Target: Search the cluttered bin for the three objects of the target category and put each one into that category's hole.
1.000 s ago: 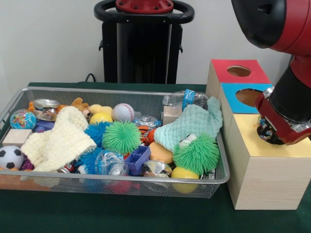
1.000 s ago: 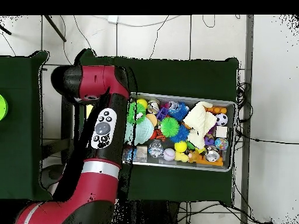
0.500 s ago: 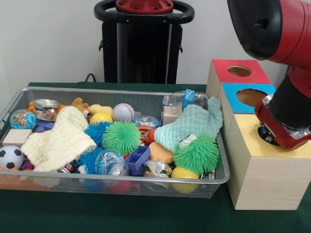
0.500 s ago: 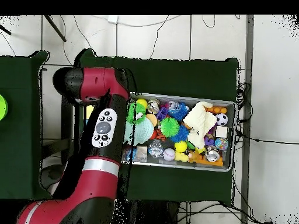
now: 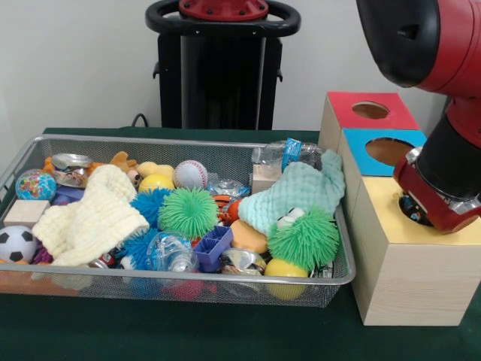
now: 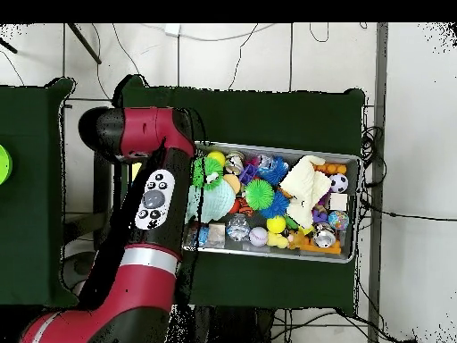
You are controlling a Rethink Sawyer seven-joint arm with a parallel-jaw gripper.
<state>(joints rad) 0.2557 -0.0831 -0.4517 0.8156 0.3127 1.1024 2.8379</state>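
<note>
A: What's nearest?

B: The wire bin (image 5: 22, 162) on the green desk (image 5: 188, 335), full of toys. At the front there's a soccer ball (image 5: 15, 242), a clear bottle (image 5: 169, 252) & a green spiky ball (image 5: 304, 238). Farther back, a baseball (image 5: 190, 174).

A: And the robot?

B: Its arm (image 5: 443, 113) comes down over the wood box (image 5: 409, 278), right at the yellow top's hole (image 5: 409, 207). Behind that are the blue hole (image 5: 387, 150) & the red hole (image 5: 370, 110).

A: Is the hand open?

B: Can't tell. The red wrist block hides it. Something dark w/ bright spots shows at the hole's edge, maybe a small ball, but it's not clear if the hand has it.

A: How should the robot do this bit well?

B: Prob. keep the hand right over the middle of the yellow hole, low down, then let go so the thing drops in & doesn't bounce off the rim. Then lift straight up so it won't bump the box.
</note>
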